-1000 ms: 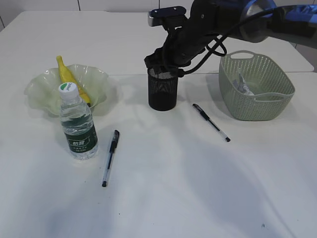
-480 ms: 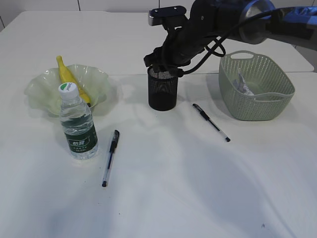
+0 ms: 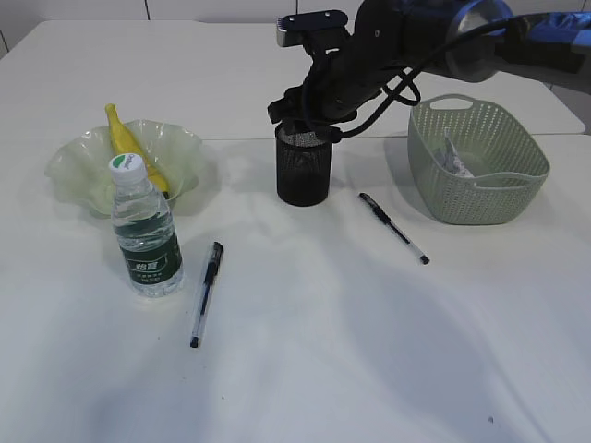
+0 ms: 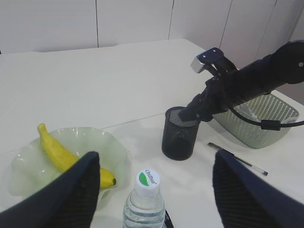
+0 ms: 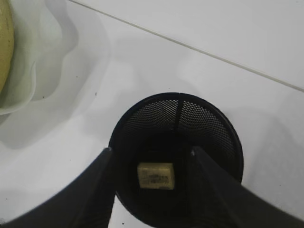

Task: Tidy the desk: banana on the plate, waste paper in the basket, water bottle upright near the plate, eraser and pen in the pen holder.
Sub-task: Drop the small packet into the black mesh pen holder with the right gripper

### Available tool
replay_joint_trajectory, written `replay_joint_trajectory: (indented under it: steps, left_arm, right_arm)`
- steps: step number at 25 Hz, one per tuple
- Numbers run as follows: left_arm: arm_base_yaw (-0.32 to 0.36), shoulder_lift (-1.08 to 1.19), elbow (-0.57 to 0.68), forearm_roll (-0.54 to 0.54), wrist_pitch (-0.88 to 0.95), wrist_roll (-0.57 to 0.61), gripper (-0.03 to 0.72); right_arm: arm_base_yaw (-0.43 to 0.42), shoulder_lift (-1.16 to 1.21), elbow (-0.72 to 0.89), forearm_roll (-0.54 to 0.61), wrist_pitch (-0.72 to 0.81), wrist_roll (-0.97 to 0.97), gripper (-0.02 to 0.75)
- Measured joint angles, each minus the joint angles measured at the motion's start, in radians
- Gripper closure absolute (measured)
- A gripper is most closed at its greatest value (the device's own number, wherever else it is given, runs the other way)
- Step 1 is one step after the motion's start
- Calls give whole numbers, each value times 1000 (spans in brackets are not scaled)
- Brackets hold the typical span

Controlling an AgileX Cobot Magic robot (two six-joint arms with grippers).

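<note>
round black mesh pen holder (image 5: 176,137), pale rectangular eraser (image 5: 155,175) inside

From out front, the right gripper (image 3: 300,118) is tucked behind the pen holder's (image 3: 303,166) rim, so its fingertips are lost to view and the eraser (image 5: 155,175) inside can't be seen at all. The bottle (image 4: 144,202) runs off the bottom of the left wrist picture. The crumpled paper (image 3: 455,157) sits half hidden behind the basket (image 3: 480,189) wall.
</note>
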Motion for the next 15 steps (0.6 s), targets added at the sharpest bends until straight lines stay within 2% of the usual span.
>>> replay_joint_trajectory:
  steps: [11, 15]
  left_arm:
    - [0, 0, 0, 0, -1, 0, 169]
    - [0, 0, 0, 0, -1, 0, 169]
  right_arm:
    - [0, 0, -2, 2, 3, 0, 360]
    - [0, 2, -40, 2, 63, 2, 360]
